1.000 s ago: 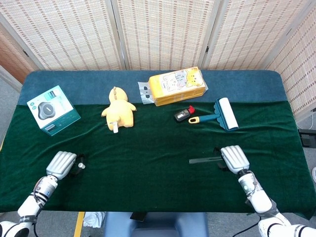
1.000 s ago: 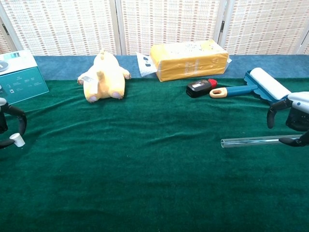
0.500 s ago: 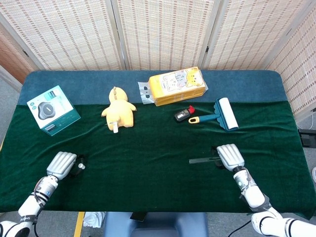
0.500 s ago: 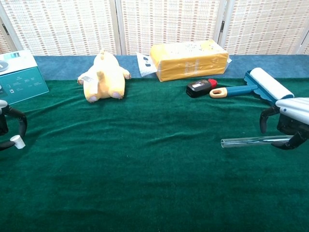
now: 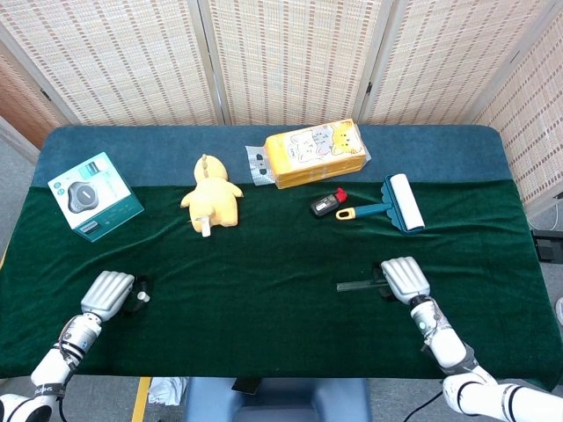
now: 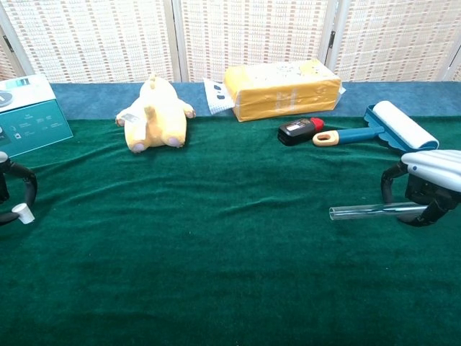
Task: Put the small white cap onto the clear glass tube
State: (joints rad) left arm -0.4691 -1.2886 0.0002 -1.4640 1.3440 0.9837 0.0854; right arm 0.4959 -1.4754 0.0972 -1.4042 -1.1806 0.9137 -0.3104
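Note:
The small white cap (image 6: 23, 213) is pinched in my left hand (image 5: 108, 294) at the table's front left; the cap (image 5: 143, 297) pokes out on the hand's right side. The clear glass tube (image 6: 364, 211) lies flat on the green cloth at the front right, its open end pointing left. My right hand (image 5: 402, 279) hovers over the tube's (image 5: 356, 286) right end. In the chest view this hand (image 6: 425, 189) has its dark fingers curved around that end, still slightly apart, and the tube rests on the cloth.
Along the back stand a teal box (image 5: 95, 195), a yellow plush toy (image 5: 211, 198), a yellow packet (image 5: 318, 152), a black and red gadget (image 5: 327, 204) and a lint roller (image 5: 391, 204). Green cloth (image 5: 264, 281) stretches between my hands.
My right hand has slid left along the tube and curled its fingers closer around it. The left hand with the cap sank slightly. The tube has not moved.

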